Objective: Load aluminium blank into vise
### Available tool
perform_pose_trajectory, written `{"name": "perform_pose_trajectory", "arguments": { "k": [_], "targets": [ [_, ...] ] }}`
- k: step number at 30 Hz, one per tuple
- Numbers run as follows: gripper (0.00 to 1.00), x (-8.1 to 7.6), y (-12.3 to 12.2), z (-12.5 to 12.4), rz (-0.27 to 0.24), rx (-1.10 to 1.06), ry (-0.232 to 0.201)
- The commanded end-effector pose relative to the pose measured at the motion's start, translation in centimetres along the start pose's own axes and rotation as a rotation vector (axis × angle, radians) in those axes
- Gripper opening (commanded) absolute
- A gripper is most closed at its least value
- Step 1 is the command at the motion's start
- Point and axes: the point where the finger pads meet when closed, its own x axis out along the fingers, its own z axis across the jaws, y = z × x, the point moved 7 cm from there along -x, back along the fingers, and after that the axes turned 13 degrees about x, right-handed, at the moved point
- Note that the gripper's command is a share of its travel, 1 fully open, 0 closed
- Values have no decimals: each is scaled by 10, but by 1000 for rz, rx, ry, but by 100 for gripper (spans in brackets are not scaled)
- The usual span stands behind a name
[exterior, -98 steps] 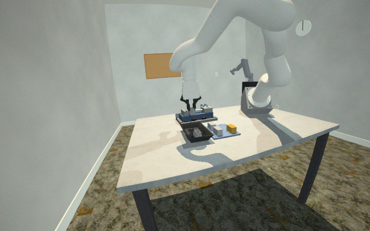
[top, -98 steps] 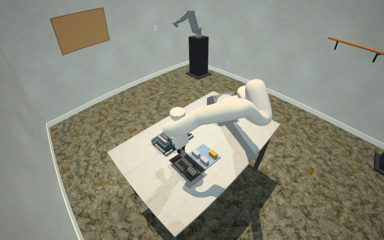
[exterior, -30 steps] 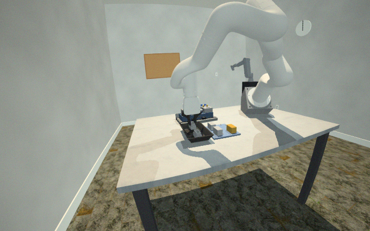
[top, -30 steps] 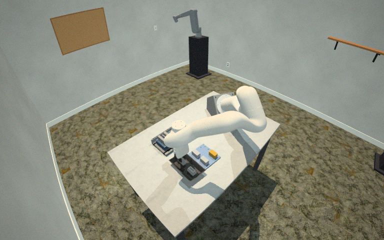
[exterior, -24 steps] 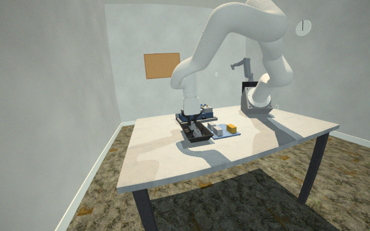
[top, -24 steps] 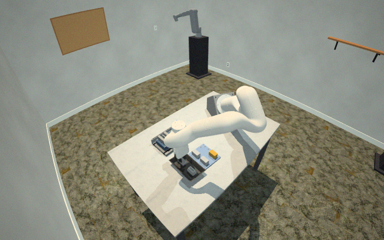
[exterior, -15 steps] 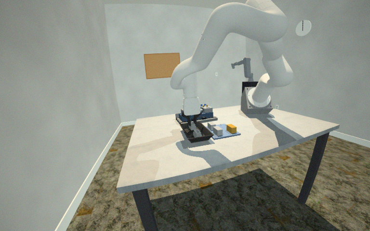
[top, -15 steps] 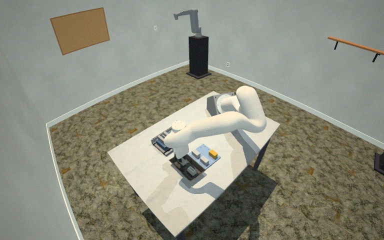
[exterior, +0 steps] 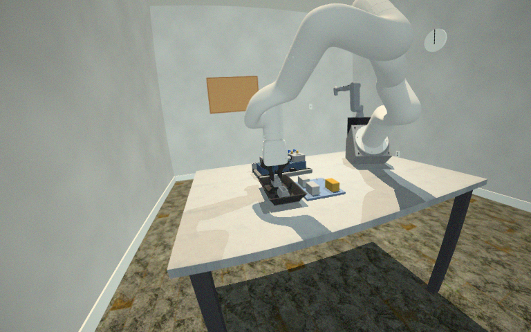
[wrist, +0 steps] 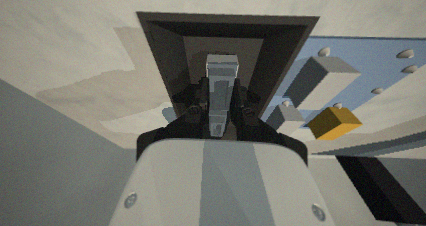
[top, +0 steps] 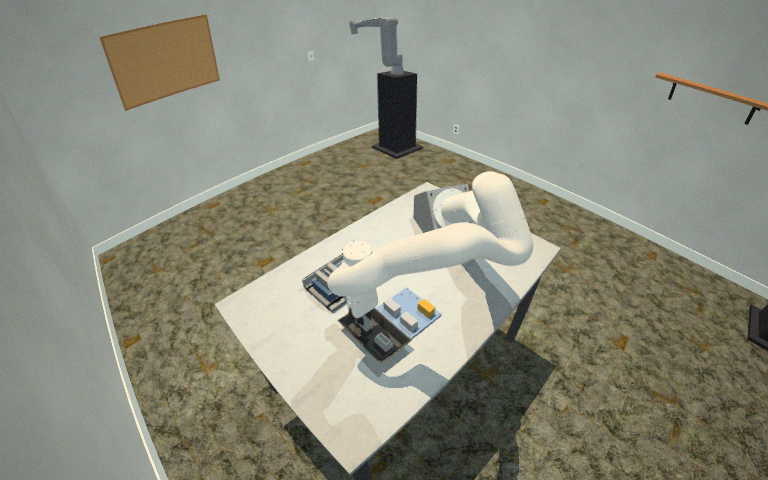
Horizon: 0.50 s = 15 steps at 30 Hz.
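My gripper [wrist: 220, 88] is shut on a grey metal part [wrist: 220, 88] and holds it low inside the dark outfeed tray [wrist: 225, 46]. I cannot tell whether the part touches the tray floor. In the top view the gripper [top: 366, 324] is at the tray's end nearer the vise [top: 321, 285]. Another grey finished part [top: 382, 342] lies in the tray's other end. It also shows in the exterior view [exterior: 283, 191]. The blue infeed plate [top: 410, 312] beside the tray carries two aluminium blanks [top: 392, 307] [top: 409, 321] and a brass blank [top: 426, 307]. The arm hides most of the vise's opening.
The tray, plate [exterior: 321, 189] and vise [exterior: 288, 165] stand close together in the middle of the table. Low pins [wrist: 406, 53] stick up from the plate. The arm's base [exterior: 369, 144] is at the far right corner.
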Motion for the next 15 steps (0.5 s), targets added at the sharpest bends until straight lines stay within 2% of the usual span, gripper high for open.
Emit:
{"name": "perform_pose_trajectory", "arguments": {
  "k": [1,15],
  "targets": [
    [0,0,0,-1,0,0,1],
    [0,4,0,0,0,0,1]
  ]
}}
